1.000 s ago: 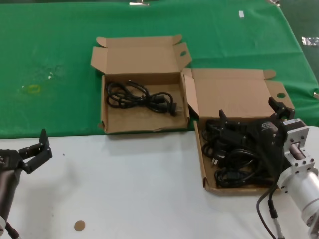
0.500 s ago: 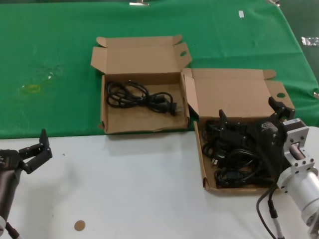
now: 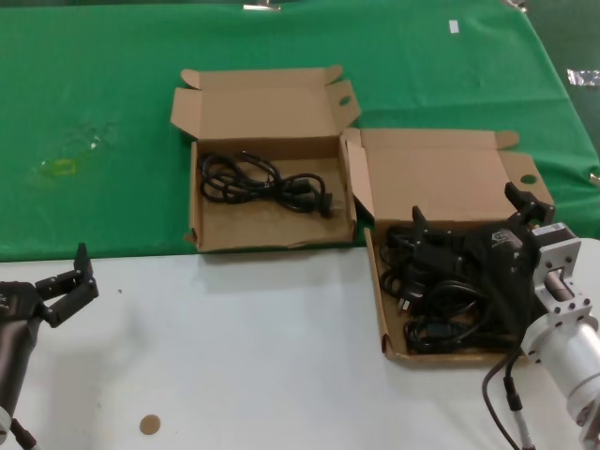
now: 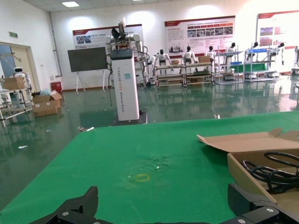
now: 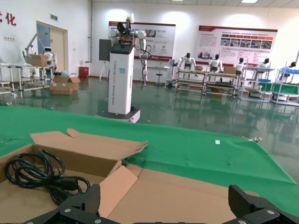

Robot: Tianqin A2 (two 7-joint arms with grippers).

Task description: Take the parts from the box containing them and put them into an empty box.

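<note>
The box containing the parts [image 3: 441,178], with a tall side flap [image 3: 359,183] and a round hole in its lid ear, lies at the right and holds several tangled black cables [image 3: 441,295]. My right gripper [image 3: 469,214] hovers open just over those cables, nothing between its fingers. To the left, on the green cloth, sits the other box [image 3: 267,112] with notched lid ears; one black cable [image 3: 267,183] lies coiled inside it. The right wrist view shows the flap [image 5: 117,186] and that cable [image 5: 37,172]. My left gripper [image 3: 66,279] is parked open at the near left.
A green cloth [image 3: 94,112] covers the far half of the table; the near half is white [image 3: 234,356]. A small brown disc [image 3: 149,425] lies near the front left. The two boxes nearly touch at their adjoining corners.
</note>
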